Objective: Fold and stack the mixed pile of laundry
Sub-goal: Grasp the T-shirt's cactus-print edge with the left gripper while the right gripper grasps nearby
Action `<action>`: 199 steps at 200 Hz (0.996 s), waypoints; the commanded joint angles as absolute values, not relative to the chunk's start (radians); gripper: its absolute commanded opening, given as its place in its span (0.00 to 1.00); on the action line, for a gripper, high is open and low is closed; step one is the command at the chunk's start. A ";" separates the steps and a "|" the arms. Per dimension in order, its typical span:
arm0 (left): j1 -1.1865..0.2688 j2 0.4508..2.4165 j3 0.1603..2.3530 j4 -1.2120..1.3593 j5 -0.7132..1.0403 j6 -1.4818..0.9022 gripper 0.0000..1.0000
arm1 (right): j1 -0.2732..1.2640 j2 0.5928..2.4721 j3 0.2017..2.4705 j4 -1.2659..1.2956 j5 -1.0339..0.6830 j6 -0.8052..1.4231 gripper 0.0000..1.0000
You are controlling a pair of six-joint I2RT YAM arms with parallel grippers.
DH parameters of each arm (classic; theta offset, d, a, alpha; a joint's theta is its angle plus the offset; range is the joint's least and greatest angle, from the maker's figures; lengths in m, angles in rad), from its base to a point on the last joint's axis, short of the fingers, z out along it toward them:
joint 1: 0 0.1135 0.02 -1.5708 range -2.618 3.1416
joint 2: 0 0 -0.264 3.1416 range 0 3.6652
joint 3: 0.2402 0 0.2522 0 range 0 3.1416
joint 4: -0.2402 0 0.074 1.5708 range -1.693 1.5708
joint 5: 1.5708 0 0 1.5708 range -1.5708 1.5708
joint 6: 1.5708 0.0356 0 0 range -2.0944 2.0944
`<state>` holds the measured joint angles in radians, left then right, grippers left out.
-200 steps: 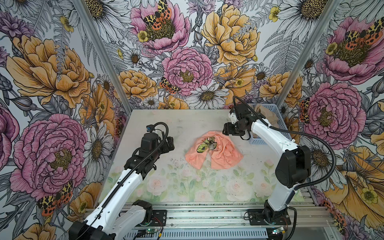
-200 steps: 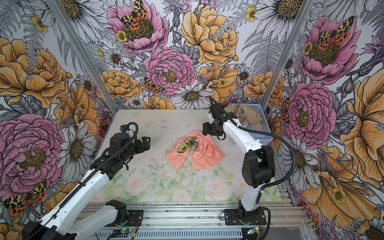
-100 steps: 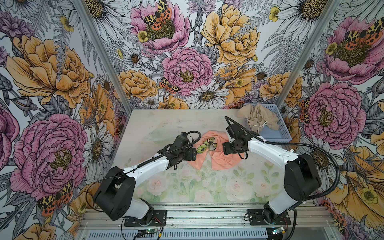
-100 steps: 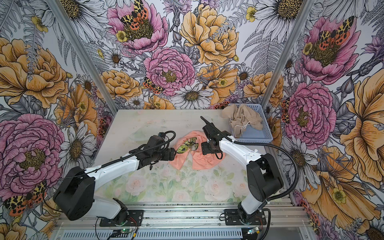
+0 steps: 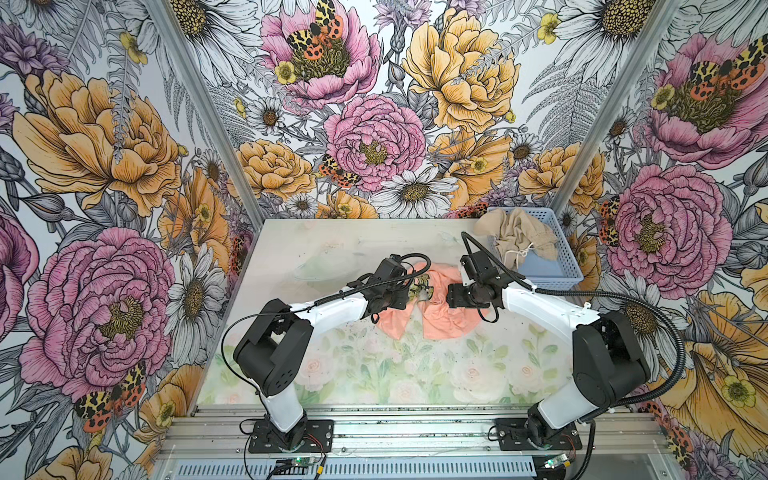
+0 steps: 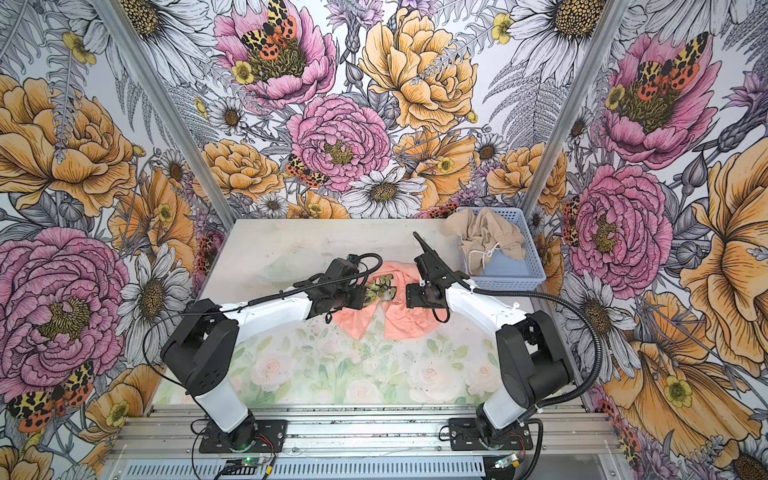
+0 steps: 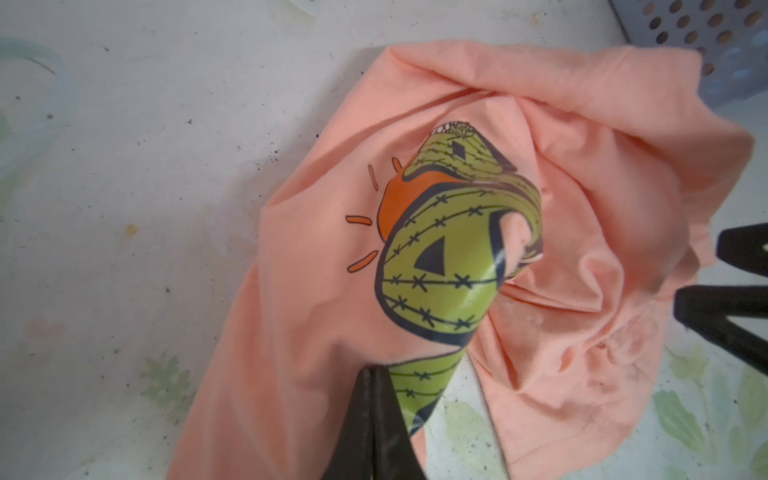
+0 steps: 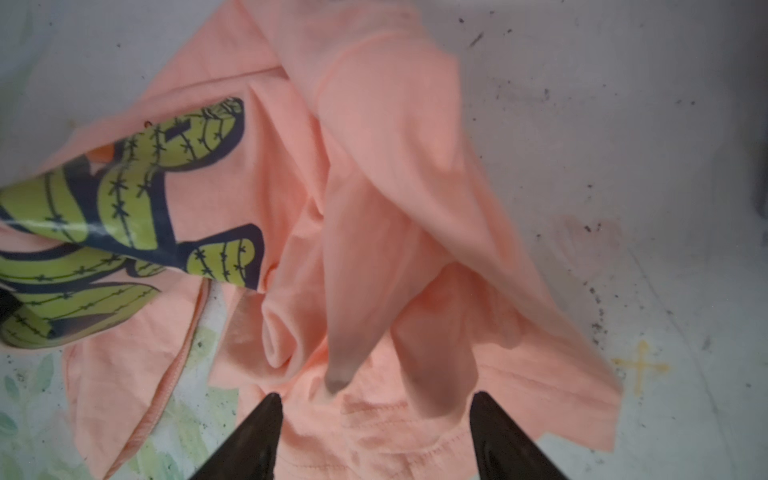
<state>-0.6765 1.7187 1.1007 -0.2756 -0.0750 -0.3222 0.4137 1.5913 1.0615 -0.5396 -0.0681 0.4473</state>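
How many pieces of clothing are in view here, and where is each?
2. The peach T-shirt lies crumpled on the table. The beige garment sits in the blue basket at the far right corner. More may hide under it.

Setting: lab-type robot test booth. Evidence: 3 flower-printed wall panels [image 5: 374, 124] between aluminium posts [image 5: 203, 104]; rose-printed tabletop [image 5: 374, 365]; 2 arm bases [image 5: 291, 434] bolted to an aluminium rail [image 5: 415, 432].

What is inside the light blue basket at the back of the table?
A crumpled beige garment with a white drawstring lies in the basket, partly over its rim. Anything beneath it is covered.
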 commanded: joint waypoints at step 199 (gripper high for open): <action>-0.665 1.767 1.165 -0.289 -0.089 -0.268 0.00 | 0.396 1.476 1.150 -0.603 -0.111 0.472 0.00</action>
